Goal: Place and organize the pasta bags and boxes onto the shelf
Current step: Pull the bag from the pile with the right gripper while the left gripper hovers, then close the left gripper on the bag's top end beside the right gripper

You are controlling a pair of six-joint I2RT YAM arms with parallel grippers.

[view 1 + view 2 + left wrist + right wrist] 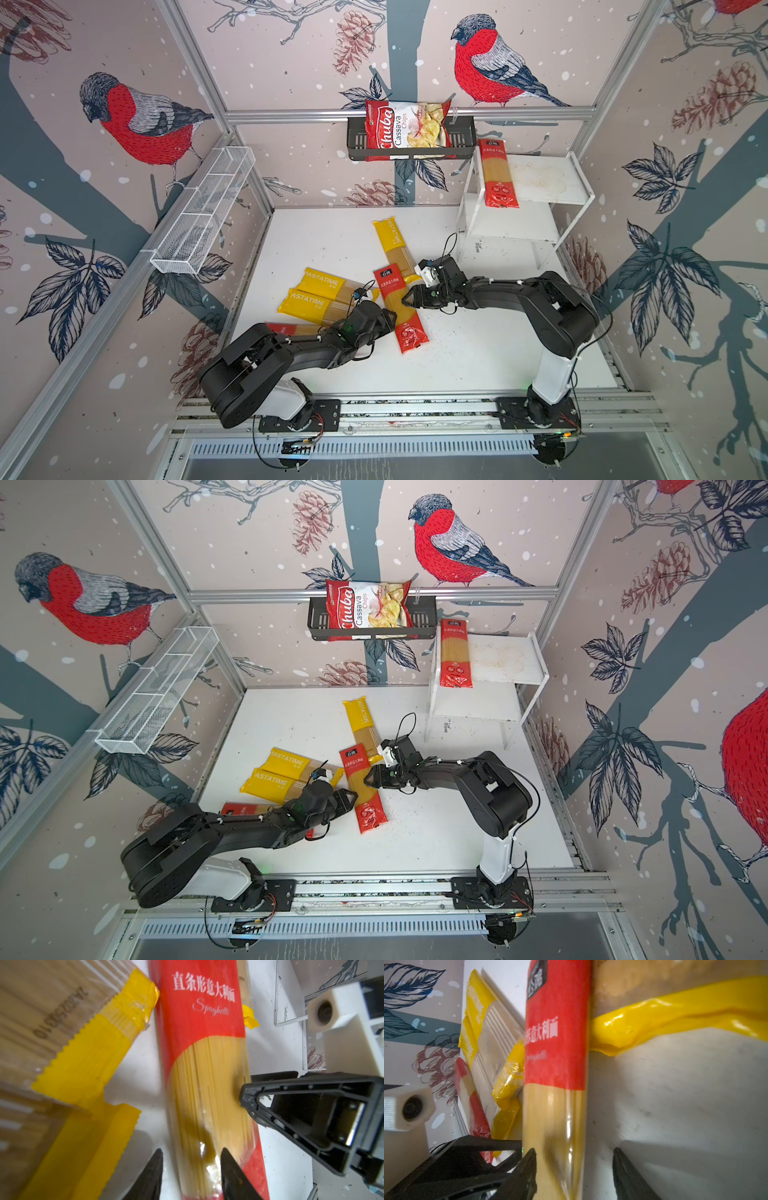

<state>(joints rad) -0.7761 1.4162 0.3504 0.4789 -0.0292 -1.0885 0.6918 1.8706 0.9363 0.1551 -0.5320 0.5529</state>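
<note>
**Two pincers on one red pack, mid-bench**

Bird-and-pinecone wallpaper (124, 124) all round, white bench (478, 365) beneath me, and in a top view the shelf (544, 183) stands up in the 1 o'clock corner. The shelved red pack (496, 174) lies lengthwise along the top board's 9 o'clock edge. My guess is that this leaves the rest of the board free for neighbours.

Now the action. The red spaghetti pack (207, 1084) lies flat at the middle of the bench, running roughly 11 to 5. Its top end overlaps the tail of the lone yellow pack (395, 245) at its 12 o'clock. I'm on it from both sides.

My right pincer (573, 1153) is wide and straddles the clear middle. One finger sits against the pack's edge and the other is well clear of it over bare bench, so nothing is gripped there. My left pincer (191, 1159) is narrower, with one finger beside the pack's edge and the other over the clear film. Whether it is biting or only resting, I cannot tell.

Why the middle? The pack is long and floppy, so a hold near the balance point should stop it tipping. A second pincer opposite should keep it from sliding.

Waiting their turn are the yellow pair (320, 291), side by side at its 9 o'clock, and the half-hidden red pack (284, 329) under my left arm (291, 349) at 8 o'clock. The shelf's lower board looks bare.
</note>
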